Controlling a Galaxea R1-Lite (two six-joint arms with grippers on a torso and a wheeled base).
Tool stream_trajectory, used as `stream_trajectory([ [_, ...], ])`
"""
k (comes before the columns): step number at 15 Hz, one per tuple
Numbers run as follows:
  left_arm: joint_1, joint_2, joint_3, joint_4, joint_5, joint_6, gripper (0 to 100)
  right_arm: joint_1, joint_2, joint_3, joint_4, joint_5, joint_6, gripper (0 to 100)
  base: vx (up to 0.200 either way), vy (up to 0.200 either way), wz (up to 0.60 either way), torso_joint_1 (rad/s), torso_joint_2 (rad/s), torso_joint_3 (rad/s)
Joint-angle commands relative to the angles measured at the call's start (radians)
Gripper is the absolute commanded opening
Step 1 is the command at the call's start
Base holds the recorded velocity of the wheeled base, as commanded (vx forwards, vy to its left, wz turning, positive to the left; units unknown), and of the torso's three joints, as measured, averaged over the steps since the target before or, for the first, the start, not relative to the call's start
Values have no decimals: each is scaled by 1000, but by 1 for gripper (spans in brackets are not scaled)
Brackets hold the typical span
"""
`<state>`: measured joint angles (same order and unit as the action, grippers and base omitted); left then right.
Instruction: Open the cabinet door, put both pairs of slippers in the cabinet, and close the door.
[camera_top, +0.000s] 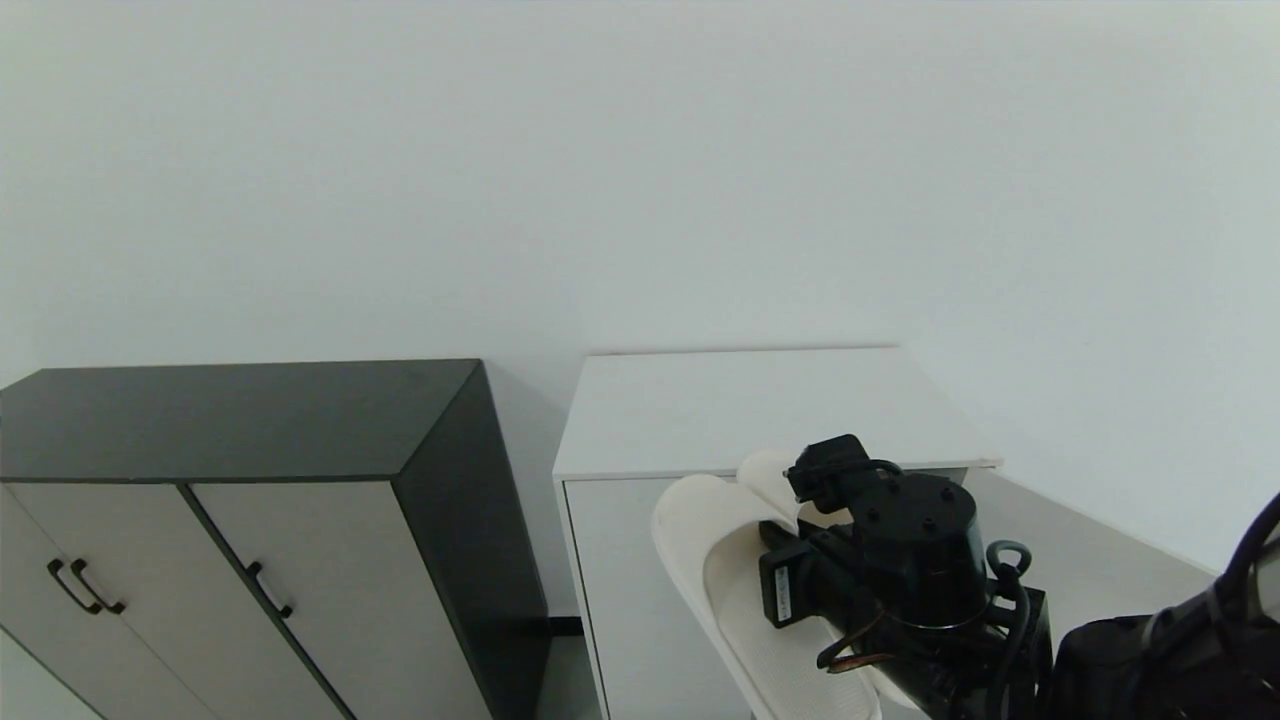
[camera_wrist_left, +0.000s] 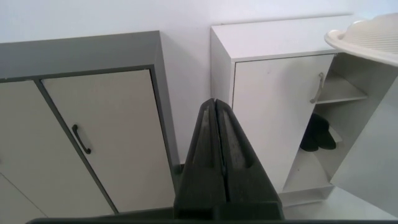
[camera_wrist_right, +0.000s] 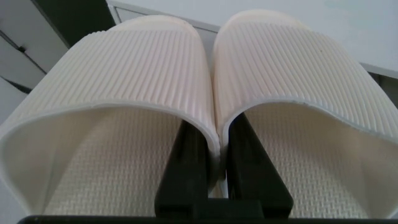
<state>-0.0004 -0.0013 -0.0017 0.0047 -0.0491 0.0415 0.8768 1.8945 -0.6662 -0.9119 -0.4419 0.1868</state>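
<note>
**Cream slippers held up at the open white cabinet**

The right claw (camera_wrist_right: 216, 158) is gripping 1 pair of cream slippers (camera_top: 700, 540). Its 2 black fingers (camera_wrist_right: 186, 168) are reaching in under the ribbed straps and pinching the 2 inner side walls together, so both slippers are hanging side by side from the 1 grip. In the head view the pair is being held in the air in front of the white cabinet (camera_top: 740, 410), just below its top edge, with the toes pointing up and toward the cabinet.

The white cabinet is standing against the wall (camera_top: 640, 180). Its open door (camera_top: 1100, 550) is swinging out on the robot's right, while the closed door (camera_wrist_left: 273, 112) is covering the other half, with a slim handle (camera_wrist_left: 318, 87) near its inner edge. Inside the open half, a pair of dark slippers (camera_wrist_left: 318, 134) is sitting below the upper shelf (camera_wrist_left: 341, 93) — tilted up rather than lying flat.

The left claw (camera_wrist_left: 215, 124) is closed with nothing in it — its fingers are pressing flat against each other. It is hanging in front of the gap between the white cabinet and the dark cabinet (camera_top: 240, 420), which is standing just beside it on the robot's left with a black top, pale doors and black handles.
</note>
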Motion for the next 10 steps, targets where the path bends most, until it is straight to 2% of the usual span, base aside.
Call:
stream_trajectory([
  [1,0,1,0,0,0,0,0,1,0,2,-5,0,0,0,0,-200,0,-7,-2,7],
  [10,0,1,0,0,0,-2,0,-2,-8,7,-7,0,0,0,0,-200,0,2,2,2],
])
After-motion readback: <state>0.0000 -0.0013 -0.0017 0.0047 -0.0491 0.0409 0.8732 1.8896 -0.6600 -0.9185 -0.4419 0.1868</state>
